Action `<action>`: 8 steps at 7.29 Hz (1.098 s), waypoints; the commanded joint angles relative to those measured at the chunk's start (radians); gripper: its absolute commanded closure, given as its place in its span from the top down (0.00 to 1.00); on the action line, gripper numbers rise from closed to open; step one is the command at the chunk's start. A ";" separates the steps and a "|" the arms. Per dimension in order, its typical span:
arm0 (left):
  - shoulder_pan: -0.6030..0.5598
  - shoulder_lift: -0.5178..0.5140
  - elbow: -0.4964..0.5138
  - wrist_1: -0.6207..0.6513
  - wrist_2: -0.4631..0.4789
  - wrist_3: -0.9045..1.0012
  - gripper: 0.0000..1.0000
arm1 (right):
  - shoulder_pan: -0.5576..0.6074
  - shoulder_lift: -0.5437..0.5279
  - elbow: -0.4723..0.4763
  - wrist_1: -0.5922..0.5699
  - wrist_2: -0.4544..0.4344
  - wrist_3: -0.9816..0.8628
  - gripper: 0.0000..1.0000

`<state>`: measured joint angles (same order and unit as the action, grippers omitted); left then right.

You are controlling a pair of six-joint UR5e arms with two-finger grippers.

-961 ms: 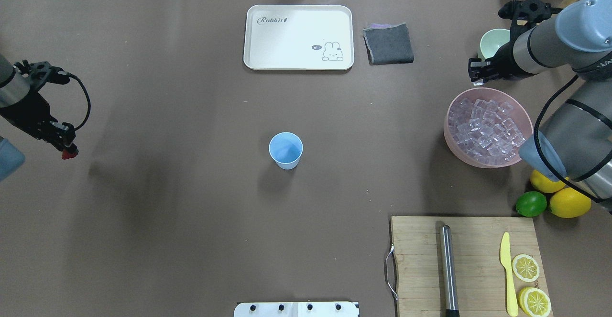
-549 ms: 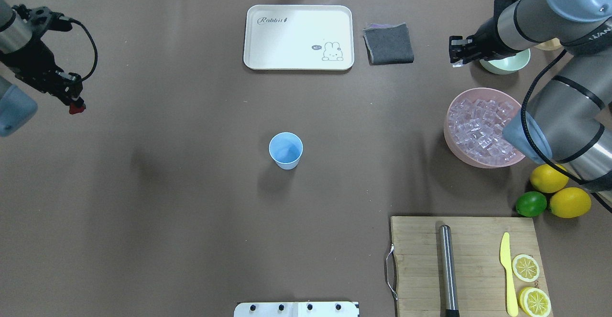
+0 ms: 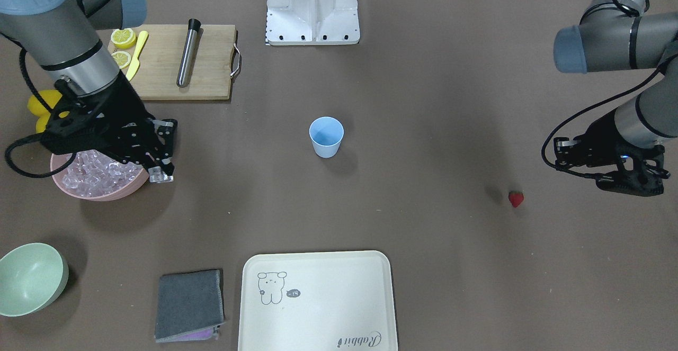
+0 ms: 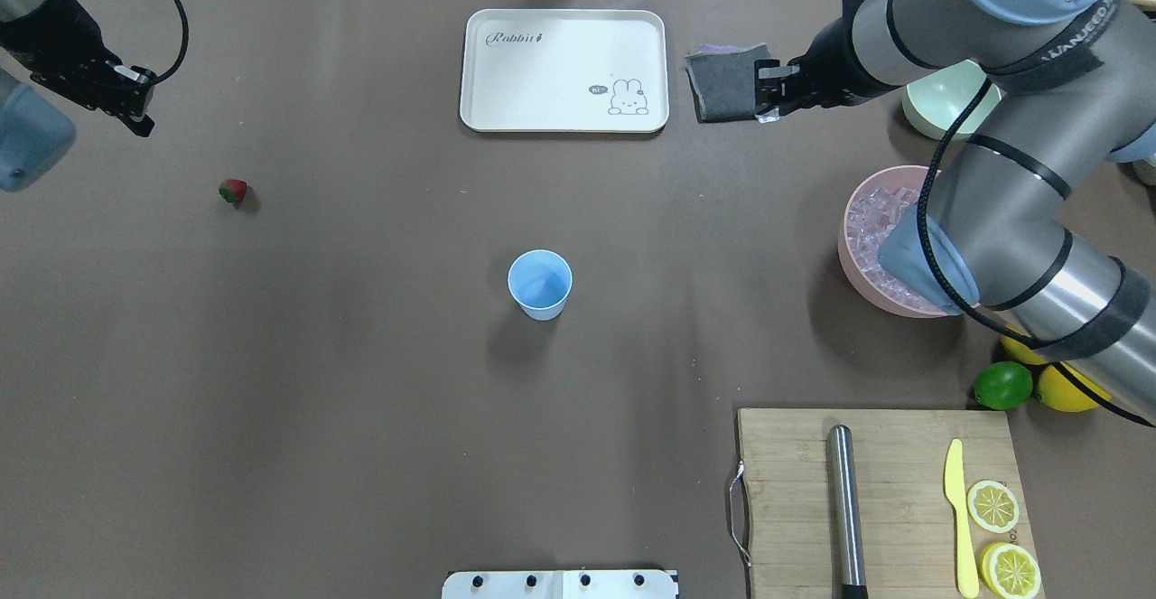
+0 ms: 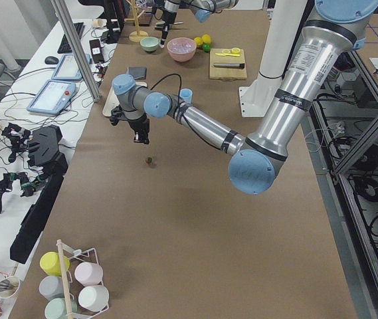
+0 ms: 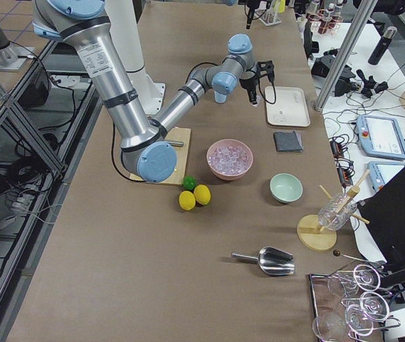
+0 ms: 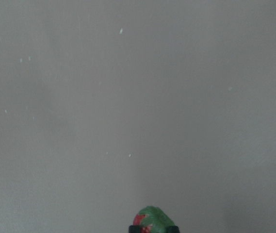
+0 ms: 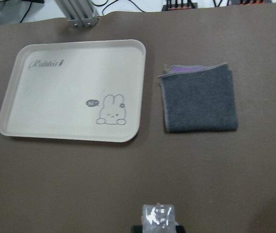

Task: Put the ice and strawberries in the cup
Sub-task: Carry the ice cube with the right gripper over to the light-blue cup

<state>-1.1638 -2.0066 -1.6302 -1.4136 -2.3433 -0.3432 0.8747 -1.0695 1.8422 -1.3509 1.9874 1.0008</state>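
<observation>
The right end effector (image 3: 159,173) pinches one ice cube (image 8: 159,216), lifted for carrying to the cup (image 4: 540,285) at centre. The strawberry (image 4: 233,191) lies loose at left. The left end effector (image 4: 135,118) is empty, its gap unclear.

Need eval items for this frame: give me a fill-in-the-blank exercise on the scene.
1. The jaws of the right gripper are shut on a cube of ____.
2. The small red ____ is apart from the left gripper and outside the cup.
3. The cup stands upright with ____ inside it.
4. The folded grey cloth lies next to the ____, not touching it.
Missing words: ice; strawberry; nothing; tray.
</observation>
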 commanded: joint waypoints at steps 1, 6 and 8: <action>-0.019 -0.006 0.001 0.001 -0.001 -0.003 0.00 | -0.075 0.080 -0.007 0.001 -0.016 0.021 0.00; -0.022 -0.017 0.003 -0.016 -0.002 0.000 0.13 | -0.239 0.167 -0.037 0.009 -0.121 0.032 0.00; -0.028 -0.015 -0.002 -0.018 -0.004 -0.025 0.98 | -0.293 0.200 -0.072 0.010 -0.145 0.030 0.00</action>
<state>-1.1874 -2.0229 -1.6286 -1.4302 -2.3458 -0.3487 0.6201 -0.8900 1.7905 -1.3413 1.8627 1.0312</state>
